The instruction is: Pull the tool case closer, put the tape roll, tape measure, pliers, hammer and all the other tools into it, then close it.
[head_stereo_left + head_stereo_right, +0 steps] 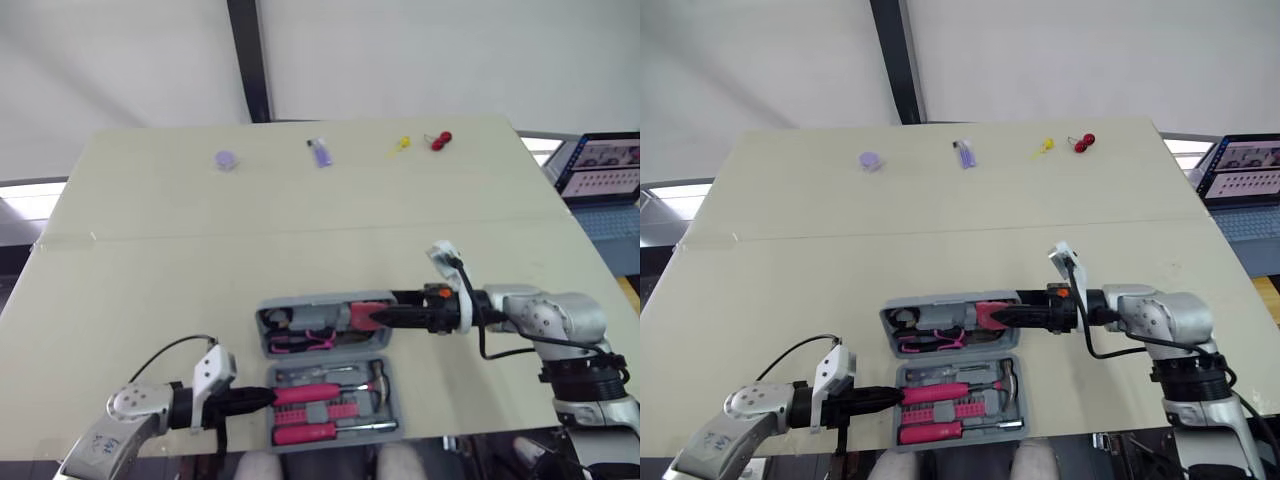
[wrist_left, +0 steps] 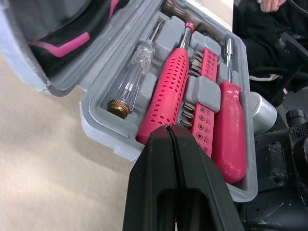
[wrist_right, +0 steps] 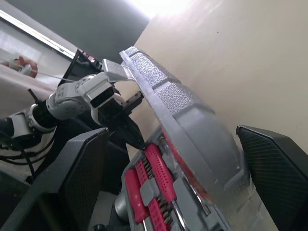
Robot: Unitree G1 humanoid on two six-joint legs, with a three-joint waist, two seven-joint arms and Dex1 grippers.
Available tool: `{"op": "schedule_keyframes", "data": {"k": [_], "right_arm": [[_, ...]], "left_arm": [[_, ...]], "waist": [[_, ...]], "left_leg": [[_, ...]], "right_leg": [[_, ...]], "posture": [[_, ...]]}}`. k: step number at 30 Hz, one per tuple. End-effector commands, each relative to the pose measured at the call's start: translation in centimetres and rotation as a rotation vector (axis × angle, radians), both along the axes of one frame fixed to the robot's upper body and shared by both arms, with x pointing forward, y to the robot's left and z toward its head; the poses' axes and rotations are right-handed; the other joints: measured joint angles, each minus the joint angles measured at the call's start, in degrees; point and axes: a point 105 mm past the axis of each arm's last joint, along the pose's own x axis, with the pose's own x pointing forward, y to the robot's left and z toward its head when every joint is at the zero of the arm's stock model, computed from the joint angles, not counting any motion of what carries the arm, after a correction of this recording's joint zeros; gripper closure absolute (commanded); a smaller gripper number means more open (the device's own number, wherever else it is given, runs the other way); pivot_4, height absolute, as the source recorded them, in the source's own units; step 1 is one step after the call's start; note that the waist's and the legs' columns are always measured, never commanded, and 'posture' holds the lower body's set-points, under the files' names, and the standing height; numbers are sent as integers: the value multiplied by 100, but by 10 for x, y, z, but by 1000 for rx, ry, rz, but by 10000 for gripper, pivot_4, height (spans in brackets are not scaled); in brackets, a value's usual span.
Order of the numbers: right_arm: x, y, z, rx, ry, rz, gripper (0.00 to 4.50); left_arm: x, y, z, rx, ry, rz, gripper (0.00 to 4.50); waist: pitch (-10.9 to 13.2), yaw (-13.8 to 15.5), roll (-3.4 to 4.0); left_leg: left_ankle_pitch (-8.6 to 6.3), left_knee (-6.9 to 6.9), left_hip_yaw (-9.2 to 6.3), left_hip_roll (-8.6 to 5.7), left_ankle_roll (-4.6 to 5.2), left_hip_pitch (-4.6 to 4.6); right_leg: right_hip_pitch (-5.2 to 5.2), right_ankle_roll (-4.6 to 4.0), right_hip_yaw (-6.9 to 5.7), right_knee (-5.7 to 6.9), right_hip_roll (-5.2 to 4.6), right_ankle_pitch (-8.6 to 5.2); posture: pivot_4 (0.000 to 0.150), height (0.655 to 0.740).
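Reaching in from three o'clock, the right jaws are spread around the lid (image 3: 192,130) of the tool case (image 1: 335,441); the left jaws, pressed together, sit at its nine o'clock edge.

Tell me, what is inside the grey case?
Near half of the case: a clear screwdriver, a pink hammer, a row of bits, a pink screwdriver. Far half: pink pliers, a black tape roll, and a red tape measure partly covered by the right pincer.
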Motion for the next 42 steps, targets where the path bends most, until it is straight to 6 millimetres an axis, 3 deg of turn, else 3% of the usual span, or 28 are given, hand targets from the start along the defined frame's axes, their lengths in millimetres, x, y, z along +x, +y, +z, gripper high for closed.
{"op": "schedule_keyframes", "data": {"k": [1,21,24,29,32,35,39,42], "right_arm": [[-13,6,12,21,-36,83,316],[-52,3,8,-40,-44,206,316],[-54,-3,10,-43,-52,185,316],[-30,-41,15,-98,-159,-55,316],[-20,-67,17,-129,-223,-186,0],[-15,-99,7,-235,-283,-302,0],[-14,-138,-11,-388,-344,-424,0],[-17,-166,-19,-439,-367,-525,0]], "left_arm": [[-2,7,-9,6,52,59,45000],[6,23,-12,33,64,85,45000],[7,32,-12,64,56,96,45000],[27,74,4,157,-24,212,45000],[45,99,16,213,-84,297,36506],[64,120,35,236,-151,367,22166],[81,133,64,212,-219,405,1567],[86,147,80,247,-254,441,367]], "waist": [[1,1,-2],[9,125,-19],[12,145,-24],[41,163,-70],[42,190,-72],[43,219,-73],[50,254,-86],[52,253,-85]], "left_leg": [[0,0,-1,0,0,0],[0,6,-1,0,0,1],[0,8,-2,0,0,0],[0,9,-3,0,0,-3],[0,9,-3,0,0,-3],[0,6,-1,0,0,-3],[0,5,5,0,0,-4],[0,6,6,0,0,-3]], "right_leg": [[0,0,0,0,0,0],[5,0,0,-6,0,0],[5,0,0,-5,0,0],[4,0,-2,-4,0,0],[4,0,-2,-4,0,0],[3,0,-3,-6,0,0],[1,0,-3,-6,0,0],[0,0,-2,-5,0,0]], "posture": [[1500,7400],[1500,7400],[1500,7400],[1500,7400],[1500,7400],[1500,7400],[1500,7400],[1500,7400]]}}
